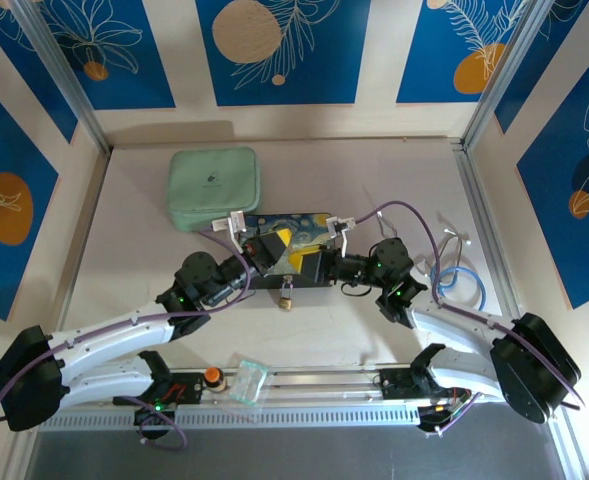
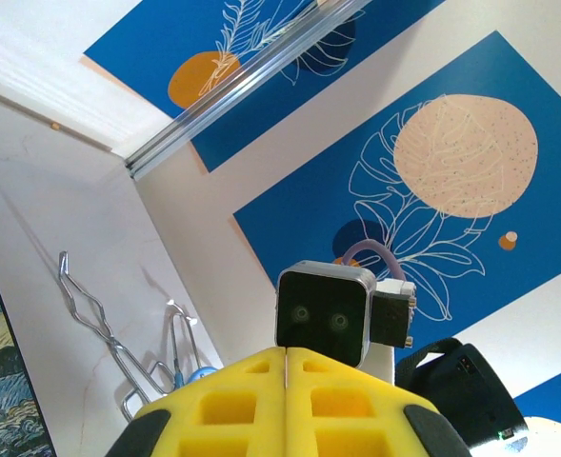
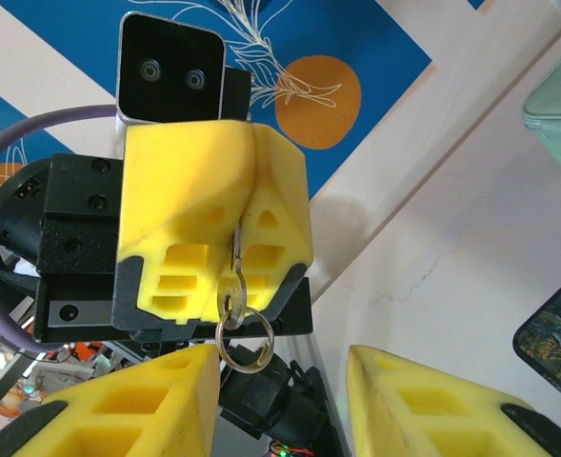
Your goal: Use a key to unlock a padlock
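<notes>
Key (image 3: 234, 271), thin, stiff, probably slippery, sat pinched in the closed left claw (image 3: 242, 238) mid-frame. Right claw (image 3: 280, 400) gaped below; the ring (image 3: 245, 343) looked the easiest hold.

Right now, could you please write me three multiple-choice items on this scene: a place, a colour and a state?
1. On the table, the green pouch lies: A far left; B near right; C dead centre.
2. The grippers' fingers are: A red; B yellow; C grey.
3. The left gripper is: A wide open; B shut on the key; C shut on nothing.
Answers: A, seen far left from above; B, yellow in both wrist views; B, the key is pinched between its closed fingers.
</notes>
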